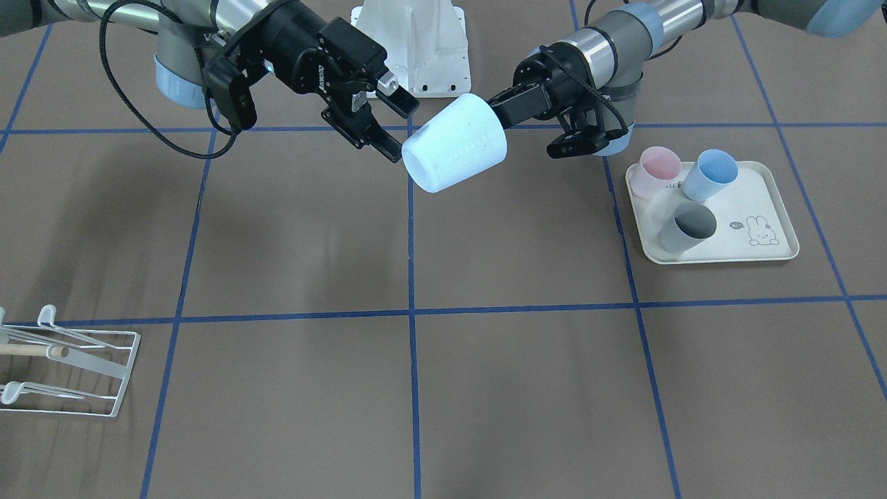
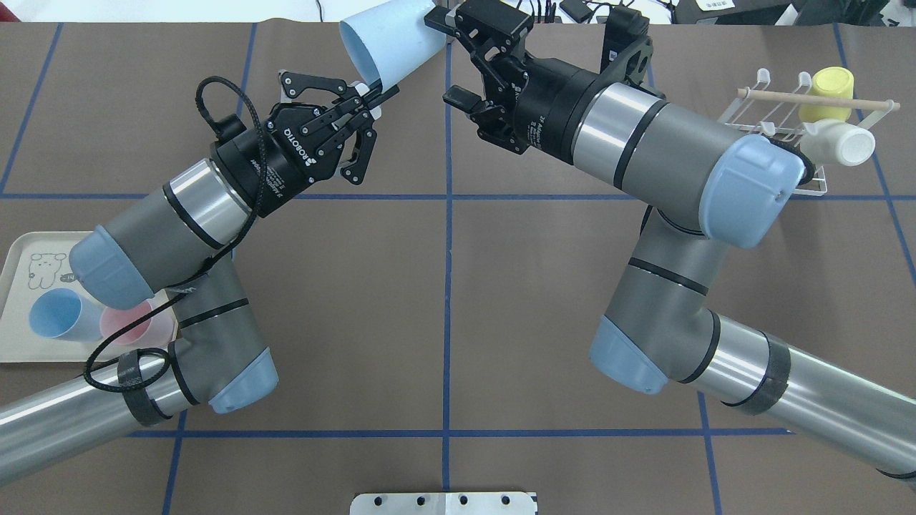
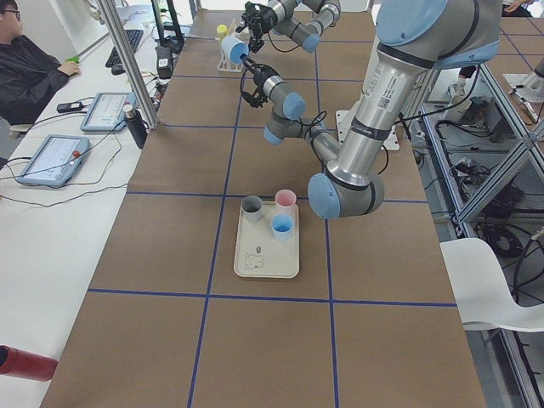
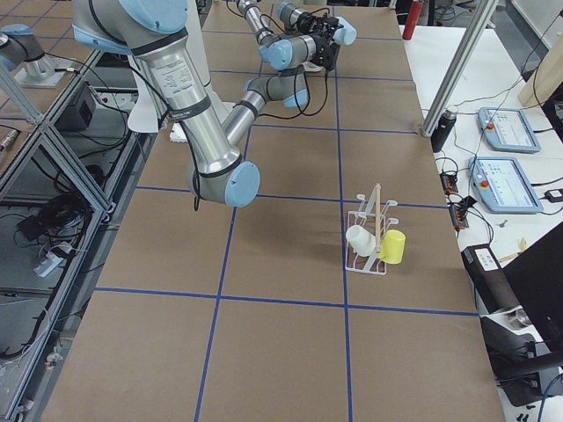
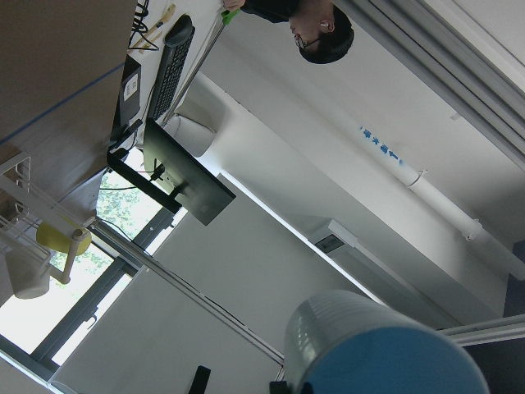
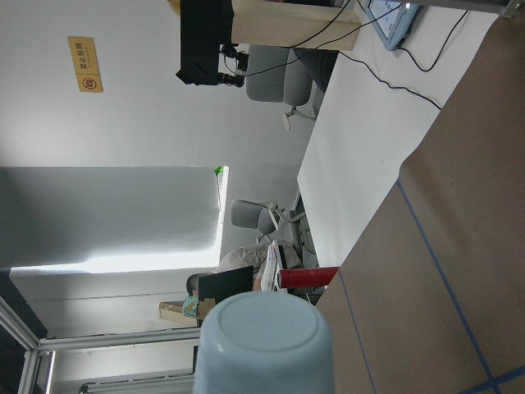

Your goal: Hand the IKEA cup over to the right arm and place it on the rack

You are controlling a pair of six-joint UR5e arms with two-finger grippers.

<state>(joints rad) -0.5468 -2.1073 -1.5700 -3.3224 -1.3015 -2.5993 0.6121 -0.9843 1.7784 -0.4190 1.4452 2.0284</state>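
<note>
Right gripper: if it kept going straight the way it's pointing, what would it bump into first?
The cup. The right gripper is open and aimed at its end, with nothing between them that I can see. The left gripper holds the cup from the other side.

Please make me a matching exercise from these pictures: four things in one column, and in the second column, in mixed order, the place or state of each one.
Things:
1. pale blue cup
2. grey cup
3. yellow cup
4. right gripper

Places or states:
A. on the white wire rack
B. open, next to the raised cup
C. held in the air by the left gripper
D. standing on the cream tray

Pairs: 1-C, 2-D, 3-A, 4-B.
</note>
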